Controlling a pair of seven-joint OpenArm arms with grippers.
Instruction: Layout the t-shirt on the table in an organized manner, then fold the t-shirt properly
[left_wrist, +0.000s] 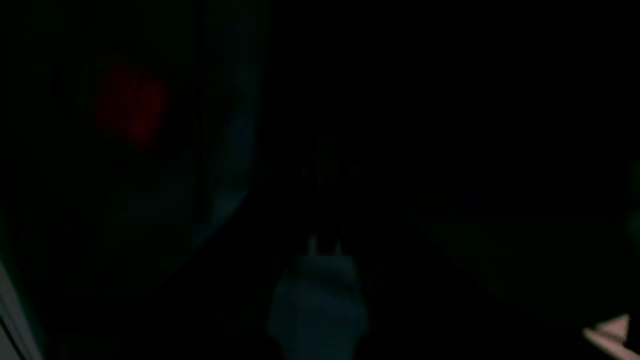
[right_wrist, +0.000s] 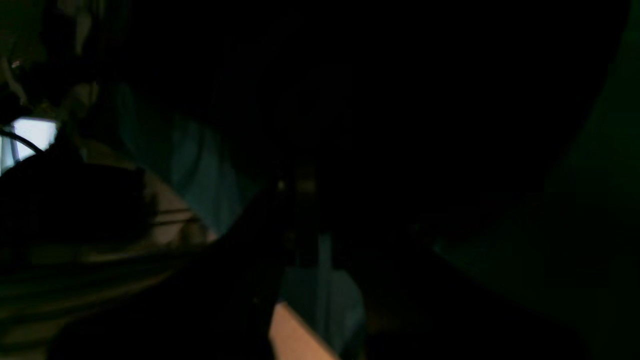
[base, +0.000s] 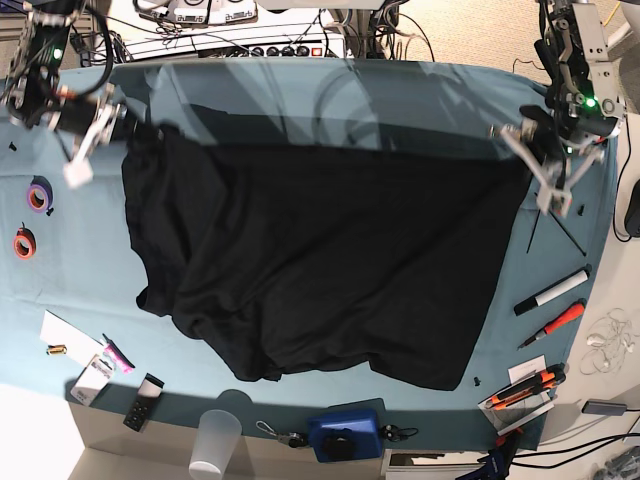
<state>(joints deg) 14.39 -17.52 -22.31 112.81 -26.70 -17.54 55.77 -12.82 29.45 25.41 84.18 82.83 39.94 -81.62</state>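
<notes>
Black t-shirt (base: 320, 270) hangs stretched over the teal counter (base: 60, 290), its upper edge lifted. Right hand (base: 125, 125) pinches one top corner, left hand (base: 525, 135) the other. Lower hem rests rumpled on the counter. Print not visible.

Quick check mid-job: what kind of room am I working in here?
Probably a robotics lab workbench: a table under teal cloth, cabling and electronics along its far edge, markers and tape rolls around the black t-shirt.

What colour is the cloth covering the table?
Teal-blue; the table shows best in the base view.
</notes>
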